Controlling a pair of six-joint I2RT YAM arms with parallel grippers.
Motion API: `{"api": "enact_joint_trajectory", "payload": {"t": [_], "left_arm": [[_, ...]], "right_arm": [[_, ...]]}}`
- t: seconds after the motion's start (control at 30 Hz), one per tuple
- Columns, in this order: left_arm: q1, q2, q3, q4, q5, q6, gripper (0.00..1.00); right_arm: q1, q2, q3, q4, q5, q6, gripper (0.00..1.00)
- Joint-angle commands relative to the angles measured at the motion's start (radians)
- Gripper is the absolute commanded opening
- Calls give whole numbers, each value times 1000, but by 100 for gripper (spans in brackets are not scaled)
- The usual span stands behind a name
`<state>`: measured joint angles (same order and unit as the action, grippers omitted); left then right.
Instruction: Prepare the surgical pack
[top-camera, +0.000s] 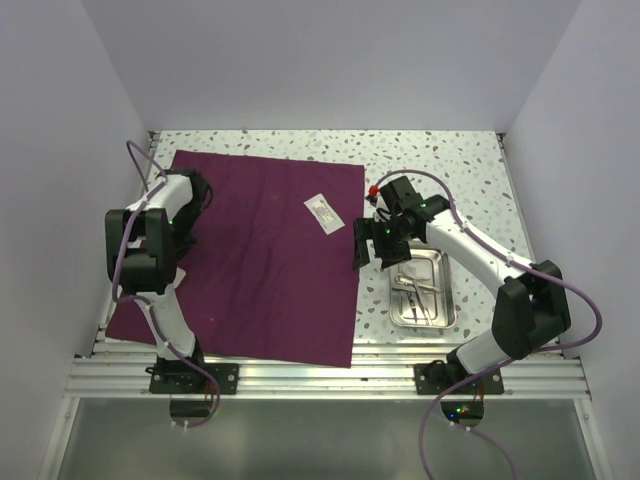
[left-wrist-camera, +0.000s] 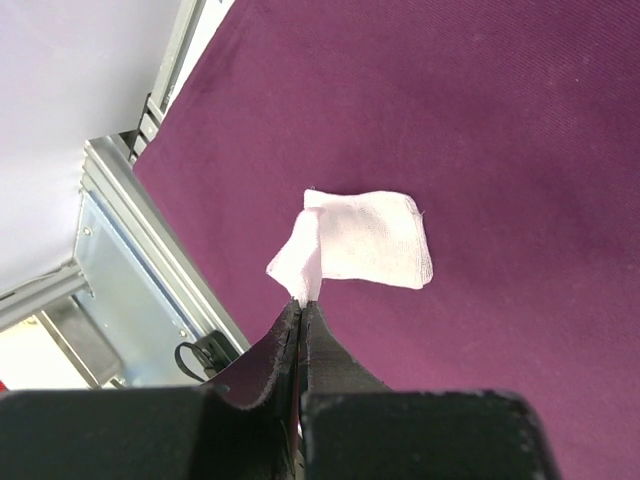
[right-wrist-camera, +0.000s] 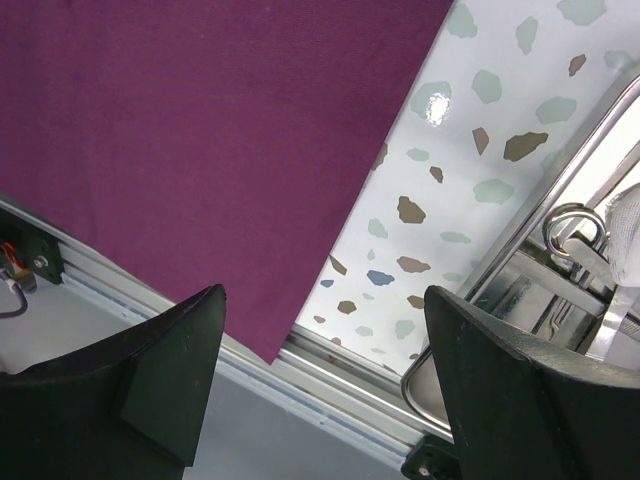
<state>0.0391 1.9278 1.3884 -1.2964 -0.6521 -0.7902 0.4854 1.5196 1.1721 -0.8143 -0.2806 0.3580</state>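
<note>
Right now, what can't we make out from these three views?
- Instruments in the steel tray: too small in the top view to count; the right wrist view's edge cuts off part of them.
- White packet on the maroon cloth: top view, too small to identify.
- Gauze pad pinched by the left gripper: hidden in the top view under the arm's own wrist.

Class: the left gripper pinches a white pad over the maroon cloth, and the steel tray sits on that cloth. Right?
No: the steel tray sits on the table beside the maroon cloth (top external view). The left gripper does pinch the white pad.
</note>
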Motion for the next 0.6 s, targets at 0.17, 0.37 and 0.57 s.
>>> {"api": "enact_joint_trajectory", "payload": {"t": [0.17,0.37,0.57], "left_arm": [[8,68,35,34,5,16,0],[8,100,52,55,25,36,0],[8,103,37,86,48,42,1]], "right_arm": [[2,19,37,12,-8,-13,84],[2,24,38,12,-5,-14,84],[4,28,43,10,-5,-14,84]]}}
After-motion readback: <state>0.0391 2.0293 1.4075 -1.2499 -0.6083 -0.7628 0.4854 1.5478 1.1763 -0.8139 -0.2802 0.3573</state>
